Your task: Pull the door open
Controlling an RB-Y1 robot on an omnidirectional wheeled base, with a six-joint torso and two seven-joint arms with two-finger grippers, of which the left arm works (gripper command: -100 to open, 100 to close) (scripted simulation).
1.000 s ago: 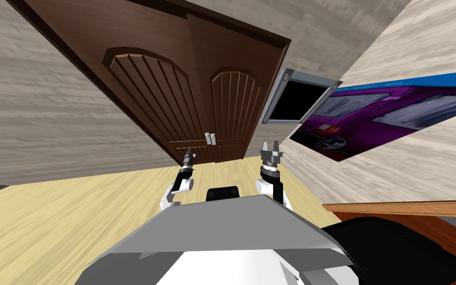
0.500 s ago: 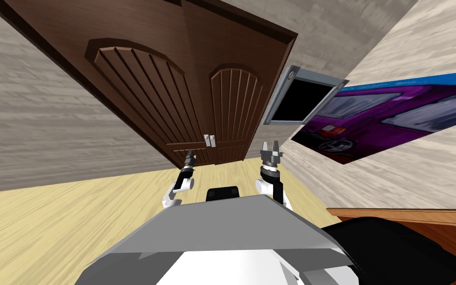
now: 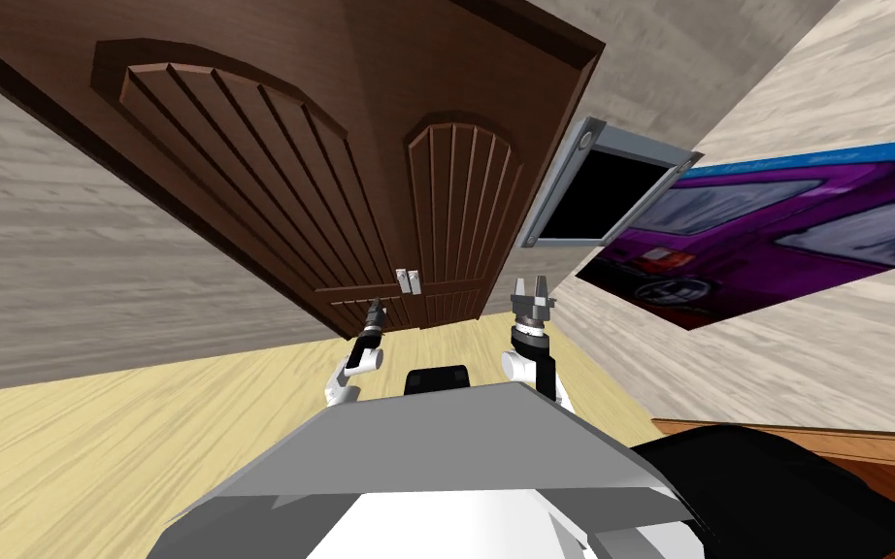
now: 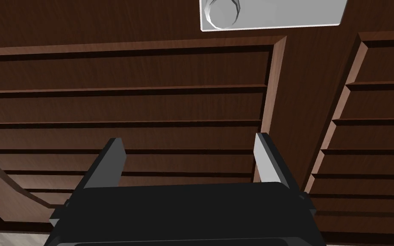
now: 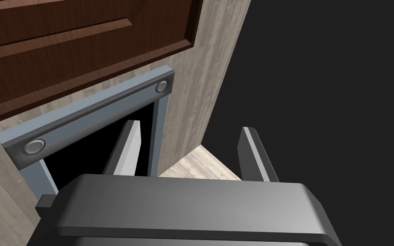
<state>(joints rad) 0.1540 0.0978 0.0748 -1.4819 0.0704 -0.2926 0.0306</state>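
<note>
Brown wooden door (image 3: 339, 175) stood closed straight ahead; the left gripper (image 4: 189, 143) hung open close to its slatted panel, near the grey handle plate (image 4: 273, 15). Also open, the right gripper (image 5: 190, 127) faced a grey frame (image 5: 98, 106).

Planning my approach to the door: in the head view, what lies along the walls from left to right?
Pale wood-grain wall → dark brown double door → grey-framed black panel → purple car picture.
</note>
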